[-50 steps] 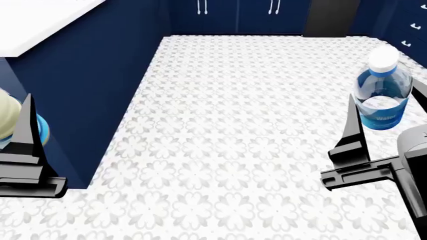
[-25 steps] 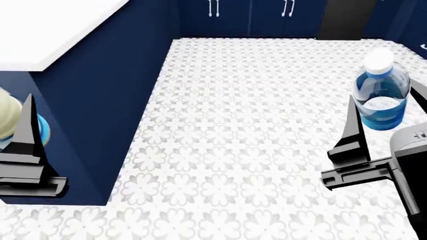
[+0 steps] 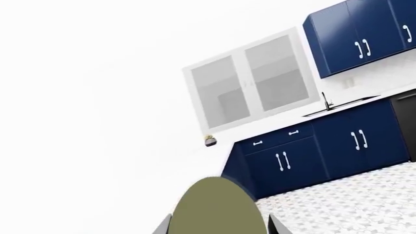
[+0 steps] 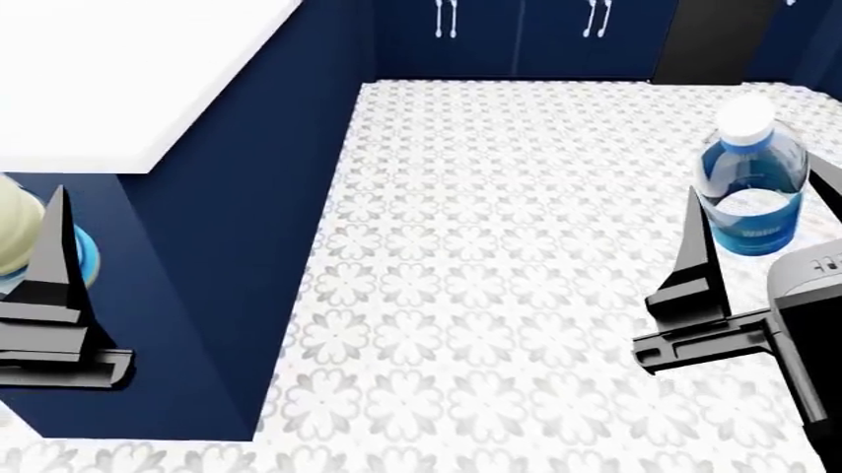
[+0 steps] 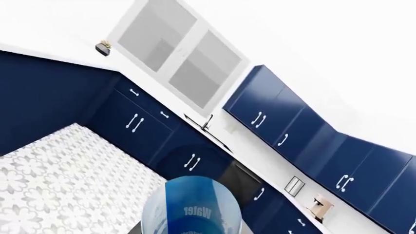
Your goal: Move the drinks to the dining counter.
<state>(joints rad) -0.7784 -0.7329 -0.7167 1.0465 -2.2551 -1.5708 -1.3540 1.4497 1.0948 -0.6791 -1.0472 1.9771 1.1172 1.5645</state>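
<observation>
Left gripper [image 4: 16, 286]: low at the head view's left edge; one black finger [image 4: 55, 258] rises beside the cream bottle [image 4: 14, 229]; the other finger is out of frame; jaws closed around the bottle, as the left wrist view has its rounded body filling the space between two grey finger edges.
Cream bottle: only a sliver shows in the head view, cream body with a band of blue label below; in the left wrist view [image 3: 215, 207] it reads as an olive-cream dome close to the lens.
Right gripper [image 4: 743, 266]: at the head view's right; one black finger [image 4: 695, 258] upright just left of the water bottle [image 4: 751, 182]; the far finger is hidden behind the bottle and frame edge; jaws holding the bottle at its lower half.
Water bottle: upright, clear blue, white cap on top, blue label reading "Water"; in the right wrist view [image 5: 192, 205] its blue body sits right against the lens.
Dining counter [image 4: 125, 74]: plain white slab at the head view's upper left, over a navy base [image 4: 250, 217]; both bottles are off it, held over the patterned floor [image 4: 514, 296].
Background: navy cabinets [image 5: 279, 122] with white handles and a glass-fronted wall cabinet [image 3: 250, 83] in the wrist views.
</observation>
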